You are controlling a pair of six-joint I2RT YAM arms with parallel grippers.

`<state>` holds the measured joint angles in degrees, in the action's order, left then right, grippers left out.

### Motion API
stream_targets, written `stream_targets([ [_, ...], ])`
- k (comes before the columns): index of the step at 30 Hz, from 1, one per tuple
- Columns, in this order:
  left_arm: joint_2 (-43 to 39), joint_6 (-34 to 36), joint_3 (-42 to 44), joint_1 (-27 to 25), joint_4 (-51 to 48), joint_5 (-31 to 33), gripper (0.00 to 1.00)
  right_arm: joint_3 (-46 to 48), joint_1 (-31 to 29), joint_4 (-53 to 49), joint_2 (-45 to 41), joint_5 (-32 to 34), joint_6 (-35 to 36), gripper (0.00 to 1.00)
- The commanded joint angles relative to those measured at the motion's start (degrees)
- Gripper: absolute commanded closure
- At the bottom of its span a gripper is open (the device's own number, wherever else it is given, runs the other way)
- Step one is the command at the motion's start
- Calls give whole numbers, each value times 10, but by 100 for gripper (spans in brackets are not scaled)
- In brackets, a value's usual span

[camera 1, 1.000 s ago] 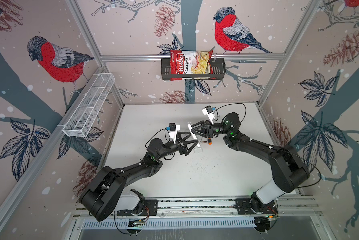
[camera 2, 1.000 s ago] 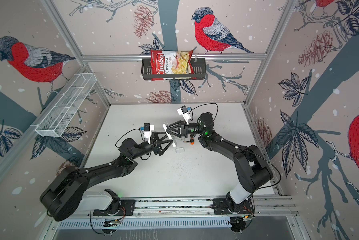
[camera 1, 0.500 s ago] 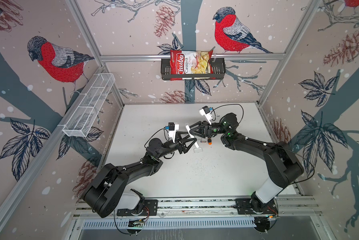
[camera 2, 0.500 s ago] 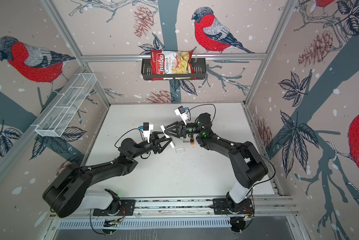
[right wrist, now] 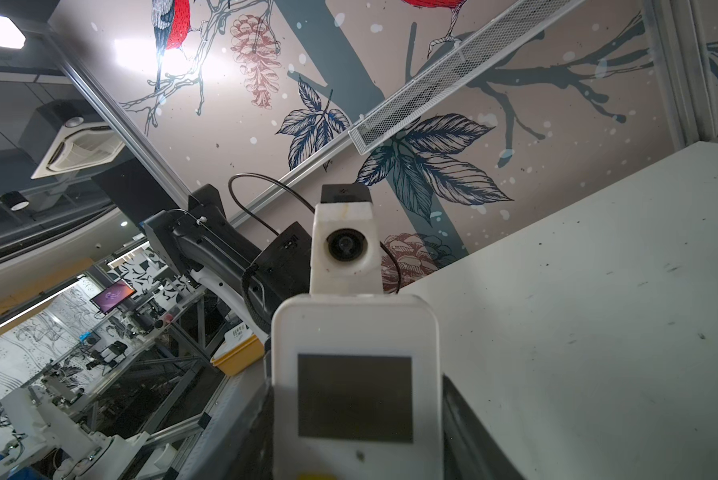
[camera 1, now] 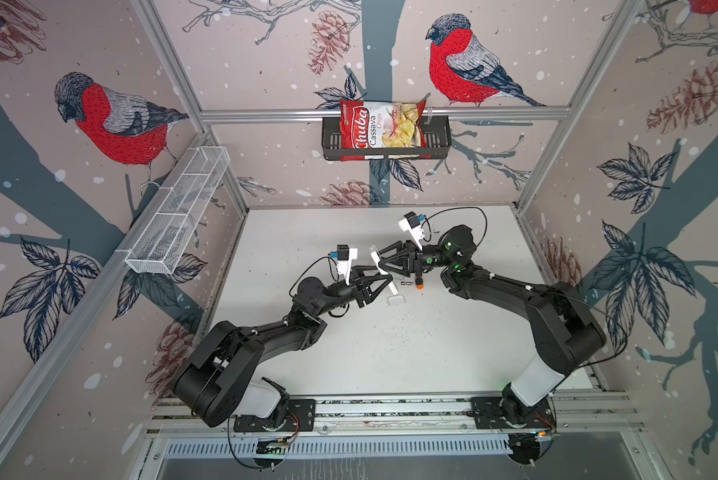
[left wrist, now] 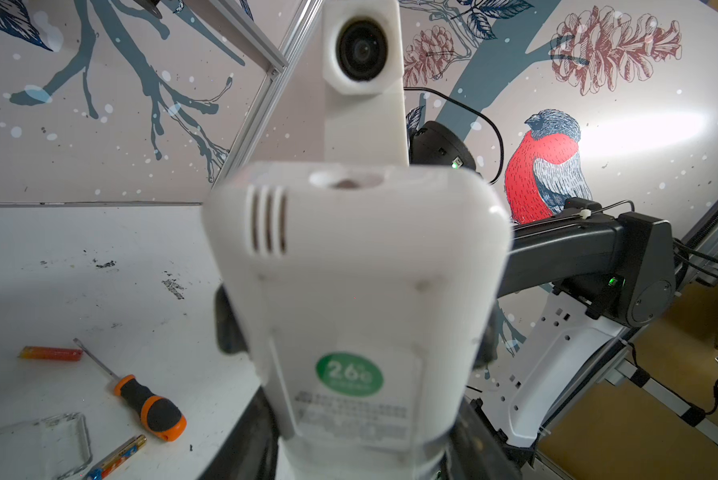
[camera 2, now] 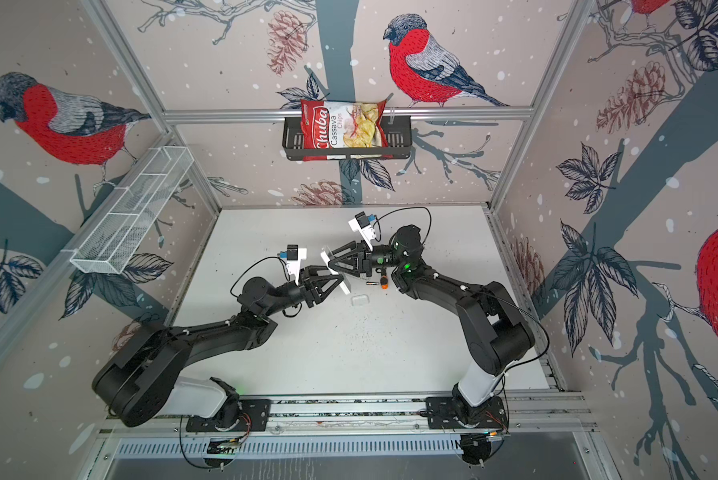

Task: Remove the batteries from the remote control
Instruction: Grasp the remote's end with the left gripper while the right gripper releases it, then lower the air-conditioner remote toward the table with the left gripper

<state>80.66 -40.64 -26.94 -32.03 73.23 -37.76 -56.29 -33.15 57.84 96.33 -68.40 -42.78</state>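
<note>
1. The right tool (camera 1: 382, 263) grips the white remote (left wrist: 349, 270) above the desk (camera 1: 390, 353); the left tool (camera 1: 386, 279) is half closed around it, but contact I cannot tell.
2. Its back faces the left tool; two batteries lie on the desk below.

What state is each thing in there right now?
Remote: held off the table.
Right gripper: shut on remote.
Left gripper: around remote, grip unclear.
Screwdriver: lying on table.
Orange battery: loose on table.
Second battery: loose on table.
Clear cover: flat on table.
Chips bag: in wall basket.
</note>
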Motion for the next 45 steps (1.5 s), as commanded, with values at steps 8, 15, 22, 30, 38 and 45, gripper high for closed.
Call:
stream_targets([
  [8,-11,37,11,9,-1,37,61,-26,15,-151,-12,68,89,26],
  [15,-30,36,1,28,-101,90,62,-10,55,-167,-19,135,85,16],
  [22,-61,42,-48,32,-387,269,63,-3,83,-324,-37,298,159,15],
  [30,-62,-3,-46,33,-533,377,64,-13,74,-448,-28,424,204,15],
  [38,-20,-2,-40,35,-606,375,63,-35,53,-507,-2,462,215,15],
  [45,8,25,-71,36,-681,377,63,-48,38,-531,9,471,221,16],
])
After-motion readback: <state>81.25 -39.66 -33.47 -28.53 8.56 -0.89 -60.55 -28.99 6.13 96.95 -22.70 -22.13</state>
